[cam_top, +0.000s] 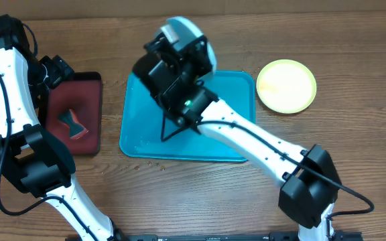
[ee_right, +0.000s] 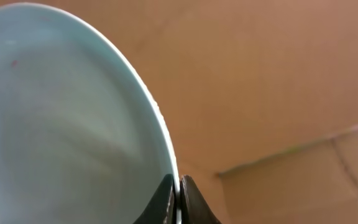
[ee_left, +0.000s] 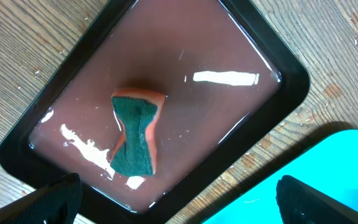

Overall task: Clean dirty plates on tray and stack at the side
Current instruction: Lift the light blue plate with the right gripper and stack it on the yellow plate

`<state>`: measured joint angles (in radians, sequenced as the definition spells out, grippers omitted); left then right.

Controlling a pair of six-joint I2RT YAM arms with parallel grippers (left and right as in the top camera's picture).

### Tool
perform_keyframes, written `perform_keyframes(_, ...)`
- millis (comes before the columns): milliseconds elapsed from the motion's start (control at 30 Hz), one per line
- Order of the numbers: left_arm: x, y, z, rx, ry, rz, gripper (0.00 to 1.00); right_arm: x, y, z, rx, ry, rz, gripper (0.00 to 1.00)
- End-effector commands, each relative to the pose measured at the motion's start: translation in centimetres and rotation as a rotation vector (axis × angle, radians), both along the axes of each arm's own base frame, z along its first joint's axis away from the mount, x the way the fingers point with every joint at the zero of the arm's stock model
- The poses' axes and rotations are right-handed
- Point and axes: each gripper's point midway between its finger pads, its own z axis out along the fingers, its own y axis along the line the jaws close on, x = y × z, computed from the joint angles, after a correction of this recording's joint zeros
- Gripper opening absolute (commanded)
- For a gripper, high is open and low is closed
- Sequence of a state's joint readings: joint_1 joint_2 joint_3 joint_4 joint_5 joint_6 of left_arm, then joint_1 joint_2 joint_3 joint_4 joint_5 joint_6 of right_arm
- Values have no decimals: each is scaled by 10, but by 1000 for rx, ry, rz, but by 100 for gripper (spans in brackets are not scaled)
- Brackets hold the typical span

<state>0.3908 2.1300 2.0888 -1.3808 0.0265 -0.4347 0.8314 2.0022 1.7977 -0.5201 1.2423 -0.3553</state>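
Wooden table (cam_top: 354, 40): red tray (ee_left: 291, 68) holds sponge (ee_left: 135, 134); right gripper (ee_right: 178, 199) pinches plate (ee_right: 61, 124), left gripper (ee_left: 179, 196) spread.

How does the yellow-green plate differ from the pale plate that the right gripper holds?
The yellow-green plate lies flat on the table, right of the turquoise tray; the pale plate is lifted and tilted over the tray's far edge. The yellow-green plate is untouched; the pale plate is pinched at its rim by the right gripper. Both are round.
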Motion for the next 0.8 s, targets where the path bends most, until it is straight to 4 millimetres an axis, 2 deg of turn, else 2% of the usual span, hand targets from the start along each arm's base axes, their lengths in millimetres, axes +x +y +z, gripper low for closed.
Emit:
perform_keyframes(0,2,0,6,1,-19,-8,100,23,-37,-10,294,-12,-67,4)
perform_keyframes(133,2,0,6,1,-19,-8,100,37,-68,-72,588,268,-67,4)
perform_keyframes(233,2,0,6,1,-19,-8,100,41,-98,-102,843,440,-105,4)
perform_keyframes(333,2,0,6,1,-19,-8,100,41,-140,-116,1031,550,-162,4)
perform_keyframes(400,2,0,6,1,-19,-8,100,38,-175,-123,1111,585,-226,4)
perform_keyframes(533,2,0,6,1,-19,-8,100,25,-246,-138,1181,592,-391,4)
perform_keyframes(633,2,0,6,1,-19,-9,100,11,-289,-151,1208,585,-504,4)
perform_keyframes(767,2,0,6,1,-19,-9,100,-5,-326,-171,1235,579,-604,4)
